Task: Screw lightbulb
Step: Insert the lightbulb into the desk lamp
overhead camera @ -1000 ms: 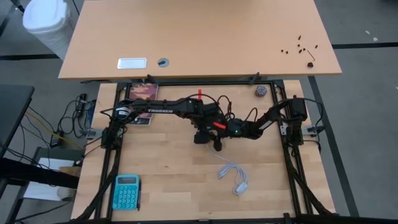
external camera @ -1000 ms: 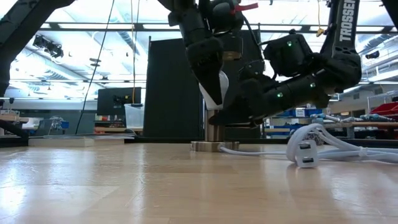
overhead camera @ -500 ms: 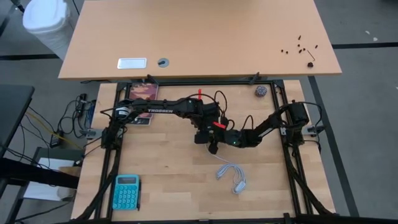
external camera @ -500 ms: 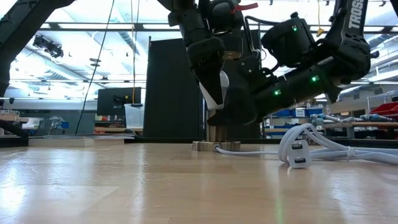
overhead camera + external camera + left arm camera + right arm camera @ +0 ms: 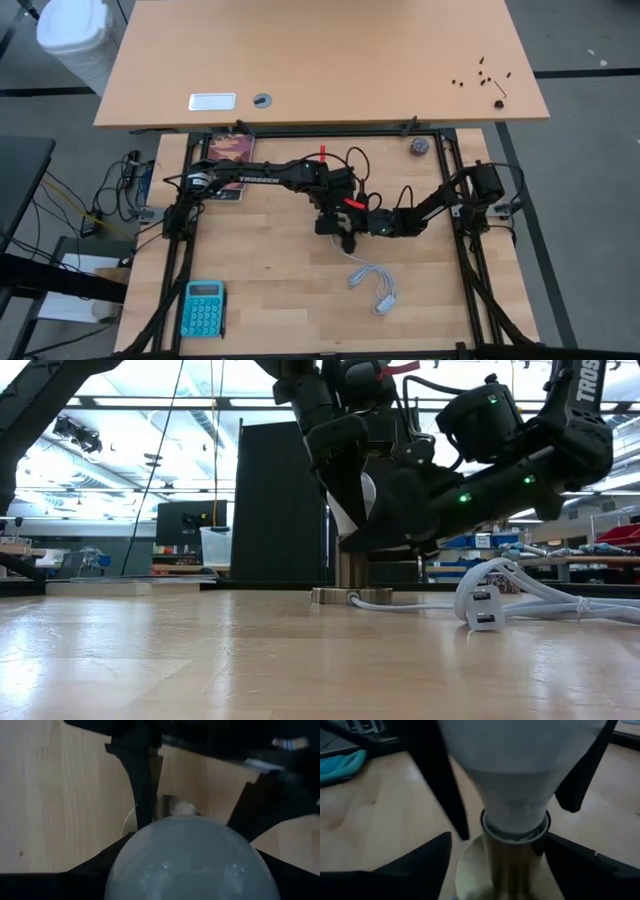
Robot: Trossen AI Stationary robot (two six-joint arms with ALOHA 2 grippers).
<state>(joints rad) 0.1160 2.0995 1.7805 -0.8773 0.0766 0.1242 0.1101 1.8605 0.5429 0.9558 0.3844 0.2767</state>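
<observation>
Two grippers meet over the middle of the table, both at the lightbulb. Nearest to the left gripper is the bulb's round white glass, which sits directly between its two dark fingers; the fingers are closed on the glass and hold it upright from above. Just below this claw, under the glass, is the brass-coloured socket, and the neck of the bulb already stands inside its collar. The right gripper comes in from the side, at the level of the bulb's neck and the socket. Its fingers stand apart on both sides of the socket stem, and I see a gap between them and the metal, so this claw is open and grips nothing. Farther from the right claw, on the side away from the left arm, the white cord runs off from the socket base and lies in loops on the wood. Far from both claws, near the table's front corner, lies a teal calculator.

As I judge it, the bulb is seated in the socket and some turning may be done. How deep the thread sits cannot be told. What seems left is further turning, then letting go of the glass.
</observation>
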